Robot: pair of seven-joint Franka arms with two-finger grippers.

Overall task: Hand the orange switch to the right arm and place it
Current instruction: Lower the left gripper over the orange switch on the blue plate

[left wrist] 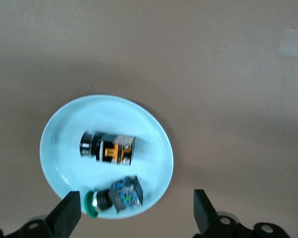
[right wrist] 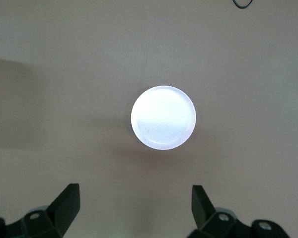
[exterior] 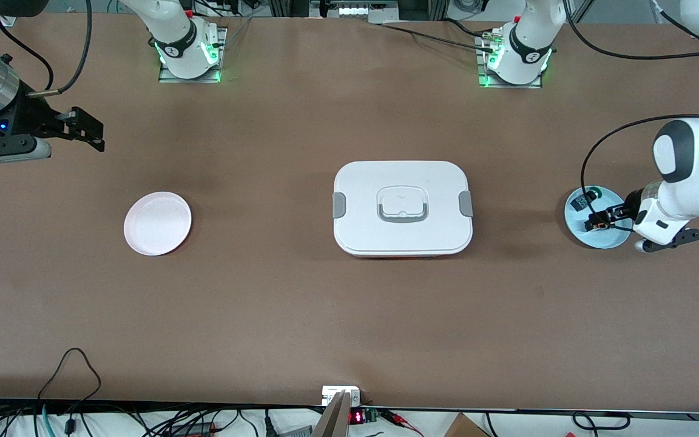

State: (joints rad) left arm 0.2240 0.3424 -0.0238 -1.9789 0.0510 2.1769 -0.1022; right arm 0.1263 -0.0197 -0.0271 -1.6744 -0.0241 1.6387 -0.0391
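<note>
orange switch (left wrist: 107, 148): lying on its side in the light blue plate (left wrist: 59, 124), up at the left arm's end of the tabletop. Nothing's touching it.
green switch (left wrist: 114, 196): you've got a second little black switch with a green part on that same plate, just beside the orange one but not touching it.
left gripper (left wrist: 134, 213): hanging over the blue plate with its fingers spread wide and nothing between them. In your left wrist view the orange switch sits out ahead of the fingertips rather than between them, and the green one is the closer of the two to the gap.
right gripper (right wrist: 134, 206): also spread wide and holding nothing. It's up in the air at the right arm's end of the tabletop, looking down at the white plate (exterior: 158, 223), which is bare.
white box (exterior: 402, 208): lidded, grey handle and grey side clips, sitting about mid-tabletop between your two plates and well apart from both.
</note>
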